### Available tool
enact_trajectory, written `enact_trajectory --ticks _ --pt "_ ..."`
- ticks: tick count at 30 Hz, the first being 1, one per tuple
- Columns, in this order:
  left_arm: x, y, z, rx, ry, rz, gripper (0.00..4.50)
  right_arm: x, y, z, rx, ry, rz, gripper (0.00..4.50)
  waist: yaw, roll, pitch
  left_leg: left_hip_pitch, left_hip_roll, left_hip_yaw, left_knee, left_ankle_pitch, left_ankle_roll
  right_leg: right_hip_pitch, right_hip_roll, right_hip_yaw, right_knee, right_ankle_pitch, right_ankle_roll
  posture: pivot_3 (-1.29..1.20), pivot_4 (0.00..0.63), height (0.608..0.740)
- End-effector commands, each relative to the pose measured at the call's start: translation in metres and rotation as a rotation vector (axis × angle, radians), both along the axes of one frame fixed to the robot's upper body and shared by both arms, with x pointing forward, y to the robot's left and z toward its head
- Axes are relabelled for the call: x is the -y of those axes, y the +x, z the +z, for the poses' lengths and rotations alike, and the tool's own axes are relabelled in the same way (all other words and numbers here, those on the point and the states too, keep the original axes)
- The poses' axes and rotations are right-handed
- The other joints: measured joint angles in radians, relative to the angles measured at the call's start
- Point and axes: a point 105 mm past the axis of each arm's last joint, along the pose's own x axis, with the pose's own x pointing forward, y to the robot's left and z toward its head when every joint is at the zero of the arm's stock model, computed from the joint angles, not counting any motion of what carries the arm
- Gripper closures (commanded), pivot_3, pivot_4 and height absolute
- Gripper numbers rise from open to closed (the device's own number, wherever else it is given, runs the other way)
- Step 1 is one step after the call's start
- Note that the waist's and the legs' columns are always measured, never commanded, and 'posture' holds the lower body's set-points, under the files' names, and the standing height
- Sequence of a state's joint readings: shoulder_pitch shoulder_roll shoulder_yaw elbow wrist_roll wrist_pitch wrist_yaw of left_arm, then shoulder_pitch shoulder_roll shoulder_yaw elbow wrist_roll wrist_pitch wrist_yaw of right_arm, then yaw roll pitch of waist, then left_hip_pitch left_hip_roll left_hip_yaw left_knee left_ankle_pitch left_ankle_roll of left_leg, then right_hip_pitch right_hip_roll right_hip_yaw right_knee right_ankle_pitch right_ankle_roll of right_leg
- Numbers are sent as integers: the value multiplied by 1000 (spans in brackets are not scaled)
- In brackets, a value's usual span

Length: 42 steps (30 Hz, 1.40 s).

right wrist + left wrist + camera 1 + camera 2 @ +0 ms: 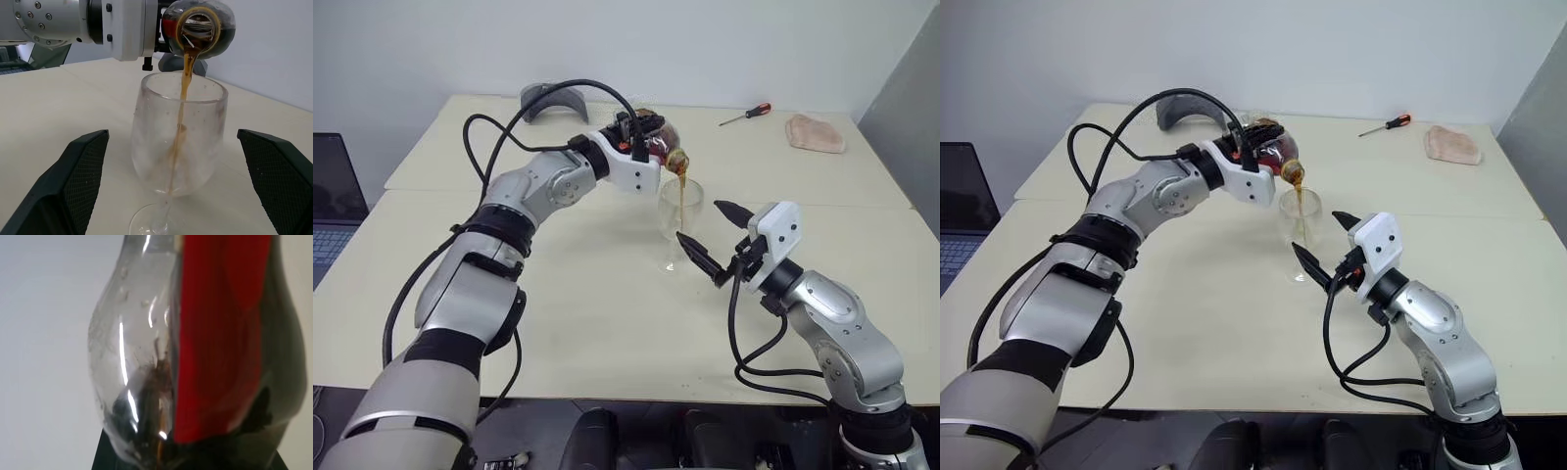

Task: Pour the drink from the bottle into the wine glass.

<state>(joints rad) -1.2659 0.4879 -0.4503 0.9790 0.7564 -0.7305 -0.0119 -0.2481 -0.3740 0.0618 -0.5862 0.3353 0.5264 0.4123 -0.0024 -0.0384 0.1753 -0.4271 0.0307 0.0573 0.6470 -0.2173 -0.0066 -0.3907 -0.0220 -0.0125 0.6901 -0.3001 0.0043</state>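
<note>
My left gripper (644, 135) is shut on the bottle (662, 147), a clear bulbous one with a red label (220, 333). It holds the bottle tipped over, mouth (198, 24) down, just above the rim of the wine glass (681, 213). A thin brown stream of the drink (184, 88) runs from the mouth into the bowl and down its inside. The clear glass stands upright on the table. My right gripper (696, 218) is open at the glass, one black finger (73, 176) on each side of the bowl, neither touching it.
On the pale table (587, 313), far right, lie a red-handled screwdriver (745, 115) and a beige cloth (815, 133). A grey curved object (552, 101) sits at the back edge. A laptop (333, 211) stands off the table's left side.
</note>
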Motion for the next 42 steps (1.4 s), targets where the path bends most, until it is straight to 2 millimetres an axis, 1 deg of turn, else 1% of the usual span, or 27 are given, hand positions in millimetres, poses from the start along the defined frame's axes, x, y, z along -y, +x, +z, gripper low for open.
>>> enact_trajectory --ticks 1,3,11,42 --pt "3 -5 23 76 -19 -24 3583 -2 -4 10 46 10 11 0 0 0 0 0 0 0 0 0 -1 0 0 0 0 0 0 0 150 740" --pt "3 -4 24 80 -18 -23 3583 -2 -4 10 46 8 12 0 0 0 0 0 0 0 0 2 -3 0 0 0 0 0 0 0 150 740" --pt "-1 -2 23 93 -5 -8 3584 -2 -4 9 41 6 13 0 0 0 0 0 0 0 0 2 -3 0 0 0 1 0 0 0 150 740" --pt "-7 -3 28 136 22 -6 3602 -2 -5 7 26 7 24 0 0 0 0 0 0 0 2 2 -3 -1 0 0 4 0 0 0 150 740"
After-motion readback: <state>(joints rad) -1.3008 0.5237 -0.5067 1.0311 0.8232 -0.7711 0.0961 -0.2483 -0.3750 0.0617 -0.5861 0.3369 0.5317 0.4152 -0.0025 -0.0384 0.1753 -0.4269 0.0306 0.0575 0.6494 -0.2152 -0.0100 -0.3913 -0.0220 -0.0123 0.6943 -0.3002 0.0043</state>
